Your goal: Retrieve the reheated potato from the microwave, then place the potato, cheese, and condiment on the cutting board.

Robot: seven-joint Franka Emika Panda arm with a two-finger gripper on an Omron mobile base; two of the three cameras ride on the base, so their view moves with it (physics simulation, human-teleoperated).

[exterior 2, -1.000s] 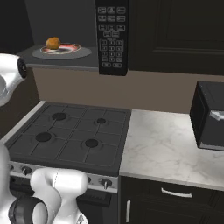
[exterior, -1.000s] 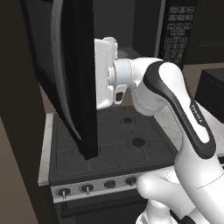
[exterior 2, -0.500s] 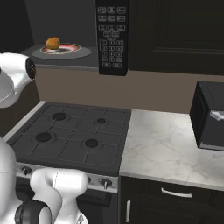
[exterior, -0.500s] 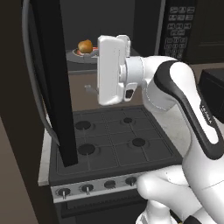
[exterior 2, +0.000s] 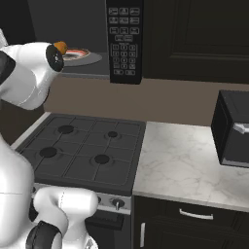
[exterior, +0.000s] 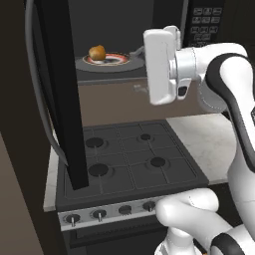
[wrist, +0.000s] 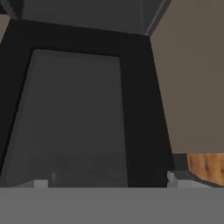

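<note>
The microwave (exterior: 124, 30) door (exterior: 57, 89) stands open, the potato (exterior: 97, 52) sits on a plate (exterior: 117, 59) inside, and the gripper (wrist: 109, 181), jaws spread wide and empty, faces the door.

Glossy white arm (exterior: 219, 64) with rounded links and dark joints.

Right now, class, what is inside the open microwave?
Inside the microwave sits a round plate on the grey floor, with the potato on it. The robot's hand covers the right side of the cavity, so that part cannot be checked.
</note>
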